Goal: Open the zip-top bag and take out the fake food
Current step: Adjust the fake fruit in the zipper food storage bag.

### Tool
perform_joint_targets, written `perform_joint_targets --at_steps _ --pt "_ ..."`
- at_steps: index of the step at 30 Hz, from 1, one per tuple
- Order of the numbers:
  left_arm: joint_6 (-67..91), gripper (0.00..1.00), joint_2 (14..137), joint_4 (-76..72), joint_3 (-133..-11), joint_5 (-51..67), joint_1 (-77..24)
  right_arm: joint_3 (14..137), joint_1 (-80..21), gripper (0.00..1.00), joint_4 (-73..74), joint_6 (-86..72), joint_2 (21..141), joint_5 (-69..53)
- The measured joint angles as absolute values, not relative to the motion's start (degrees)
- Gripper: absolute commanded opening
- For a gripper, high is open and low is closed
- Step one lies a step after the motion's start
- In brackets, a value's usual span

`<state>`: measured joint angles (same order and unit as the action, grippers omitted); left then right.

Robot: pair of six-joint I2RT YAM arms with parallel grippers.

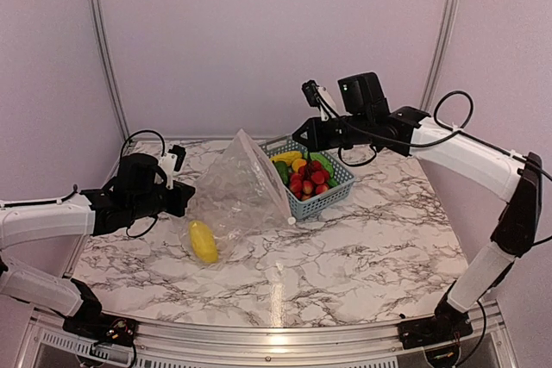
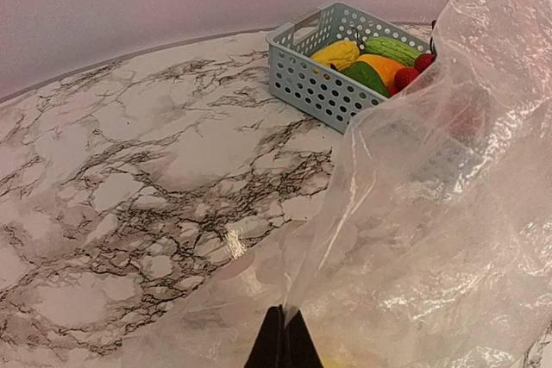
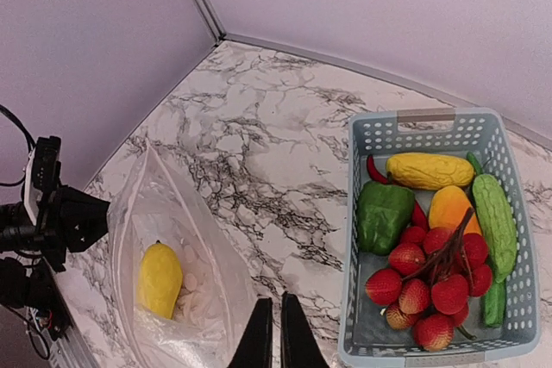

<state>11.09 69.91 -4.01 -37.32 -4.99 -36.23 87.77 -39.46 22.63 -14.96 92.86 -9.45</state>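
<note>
We are pinching the bag's edge in the left gripper, pressed together on the film. The right gripper is hovering pressed together and seemingly empty, with the basket of food just to its right. One yellow piece is lying in the bag to its left, awaiting removal.

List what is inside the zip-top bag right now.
One yellow fake food piece lies near the bottom of the zip-top bag. Nothing else shows through, though crinkled plastic blurs the lower folds.
</note>
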Motion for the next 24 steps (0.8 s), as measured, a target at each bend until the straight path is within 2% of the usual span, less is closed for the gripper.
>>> perform_joint_targets --at_steps 14,24 --pt "11.07 0.00 70.85 -5.06 -37.74 -4.97 -37.15 82.13 -46.61 0.00 20.27 -16.19 96.31 -19.77" --pt "11.11 0.00 74.19 -6.98 -40.07 -3.44 -38.57 76.03 -47.35 0.00 13.98 -19.94 97.82 -25.58"
